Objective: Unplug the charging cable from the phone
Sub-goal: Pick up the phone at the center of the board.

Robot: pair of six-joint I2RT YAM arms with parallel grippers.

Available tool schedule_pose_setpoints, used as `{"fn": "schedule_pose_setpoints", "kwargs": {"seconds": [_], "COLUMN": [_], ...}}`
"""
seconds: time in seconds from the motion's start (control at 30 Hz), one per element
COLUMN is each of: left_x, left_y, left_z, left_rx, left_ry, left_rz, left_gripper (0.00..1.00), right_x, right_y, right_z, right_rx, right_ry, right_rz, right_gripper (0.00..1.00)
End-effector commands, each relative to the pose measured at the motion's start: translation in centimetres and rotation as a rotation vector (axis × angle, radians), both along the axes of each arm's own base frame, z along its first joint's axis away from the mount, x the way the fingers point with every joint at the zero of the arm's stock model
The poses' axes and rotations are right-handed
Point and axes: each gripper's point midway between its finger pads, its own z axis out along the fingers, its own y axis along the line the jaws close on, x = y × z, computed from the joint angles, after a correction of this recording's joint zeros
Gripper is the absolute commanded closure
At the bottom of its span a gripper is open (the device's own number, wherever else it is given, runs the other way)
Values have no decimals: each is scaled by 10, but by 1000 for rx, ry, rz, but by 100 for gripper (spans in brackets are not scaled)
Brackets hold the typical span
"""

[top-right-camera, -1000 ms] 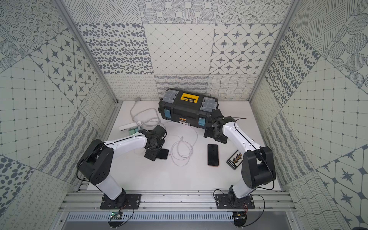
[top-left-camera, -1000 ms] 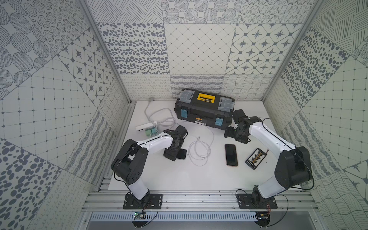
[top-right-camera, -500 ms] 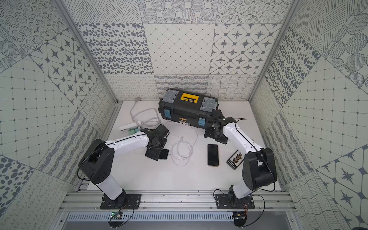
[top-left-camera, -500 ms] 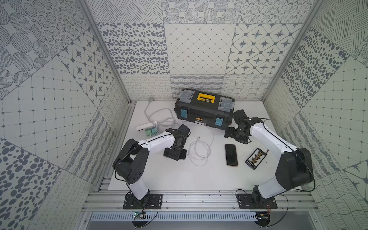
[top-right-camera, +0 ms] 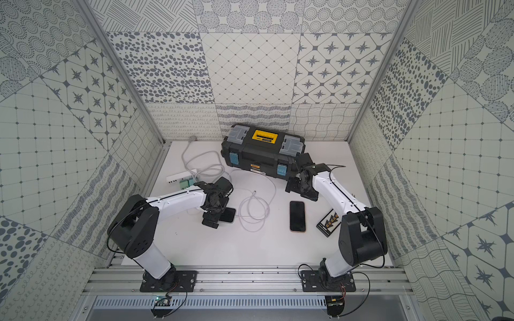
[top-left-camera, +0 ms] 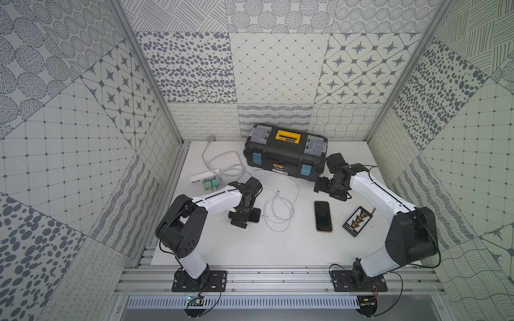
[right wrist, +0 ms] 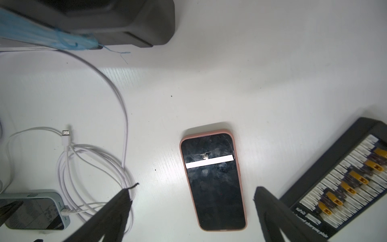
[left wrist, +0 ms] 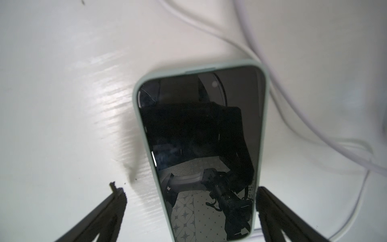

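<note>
A phone (left wrist: 201, 136) in a mint case lies face up on the white table; both top views show it at left of centre (top-left-camera: 255, 215) (top-right-camera: 228, 215). The white charging cable (top-left-camera: 278, 214) (top-right-camera: 253, 211) lies coiled beside it. The right wrist view shows the cable's plug (right wrist: 66, 211) seated in the phone's end (right wrist: 33, 211). My left gripper (left wrist: 188, 194) (top-left-camera: 242, 218) hangs open low over this phone, one finger on each side of it. My right gripper (right wrist: 192, 193) (top-left-camera: 322, 186) is open and holds nothing, above the table by the toolbox.
A second phone (top-left-camera: 323, 216) (right wrist: 213, 182) in a pink case lies right of centre with no cable in it. Beside it is a black connector board (top-left-camera: 358, 221). A black toolbox (top-left-camera: 283, 155) stands at the back. A white power strip (top-left-camera: 204, 176) lies at the back left.
My left gripper has shifted slightly towards the front and settled over the mint-cased phone. The right arm has hardly moved, and both grippers have stayed open.
</note>
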Motion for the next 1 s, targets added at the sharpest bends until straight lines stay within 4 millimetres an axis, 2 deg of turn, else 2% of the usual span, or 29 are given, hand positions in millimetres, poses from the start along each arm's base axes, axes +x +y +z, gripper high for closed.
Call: {"fn": "schedule_pose_setpoints", "kwargs": {"seconds": [0.0, 0.43, 0.6, 0.73, 0.87, 0.97], "left_x": [2, 11, 9, 6, 5, 3], "left_y": [5, 7, 10, 10, 11, 11], "left_z": [-4, -12, -15, -19, -20, -19], "left_rx": [3, 9, 14, 15, 14, 15], "left_ry": [17, 36, 59, 75, 76, 76], "left_rz": [33, 30, 31, 27, 16, 8], "left_gripper": [1, 1, 2, 12, 30, 36], "right_x": [1, 4, 5, 6, 5, 5], "right_y": [-3, -6, -8, -9, -9, -9], "right_z": [7, 6, 6, 6, 6, 5], "right_rx": [13, 18, 17, 18, 19, 20], "right_ry": [-34, -28, -31, -31, -30, -30], "right_rz": [-20, -38, -42, -49, -48, -50], "right_gripper": [5, 5, 5, 5, 5, 5]}}
